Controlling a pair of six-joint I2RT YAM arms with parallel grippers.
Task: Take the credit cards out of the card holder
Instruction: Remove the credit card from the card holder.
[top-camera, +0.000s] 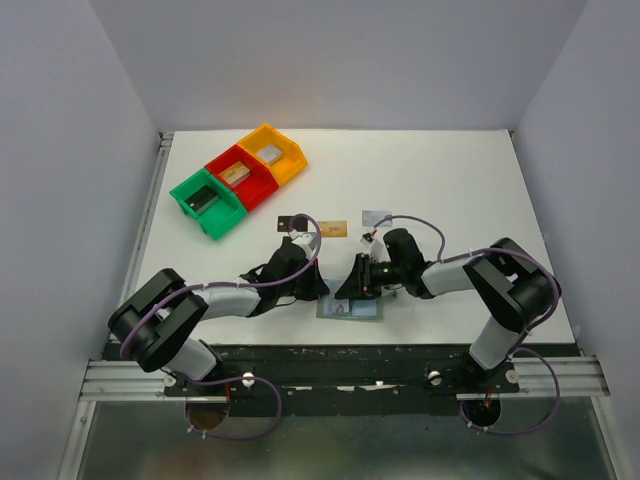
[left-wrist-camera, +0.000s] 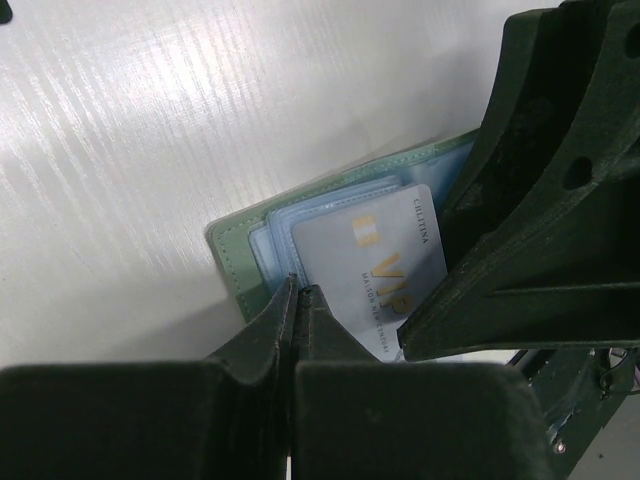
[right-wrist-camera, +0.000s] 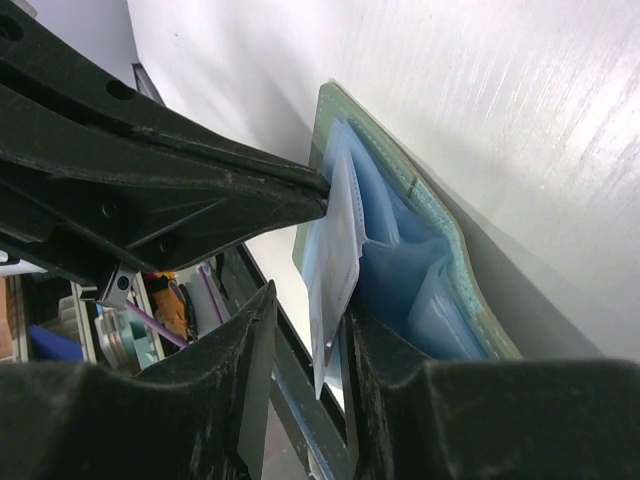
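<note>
The grey-green card holder (top-camera: 362, 311) lies open near the table's front edge, its pale blue pockets showing in the left wrist view (left-wrist-camera: 235, 255) and the right wrist view (right-wrist-camera: 440, 220). A silvery-blue card (left-wrist-camera: 370, 270) printed "VIP" sticks out of a pocket. My left gripper (left-wrist-camera: 297, 290) is shut, its tips resting on the holder's pocket edge. My right gripper (right-wrist-camera: 310, 305) is open with that card's (right-wrist-camera: 335, 250) edge between its fingers, touching the right one only. A black card (top-camera: 293, 222), a gold-tan card (top-camera: 333, 228) and a silvery card (top-camera: 376, 216) lie behind the grippers.
Green (top-camera: 207, 202), red (top-camera: 240, 177) and yellow (top-camera: 271, 152) bins holding black, tan and grey cards stand at the back left. Both grippers (top-camera: 335, 290) meet tip to tip over the holder, right at the table's front edge.
</note>
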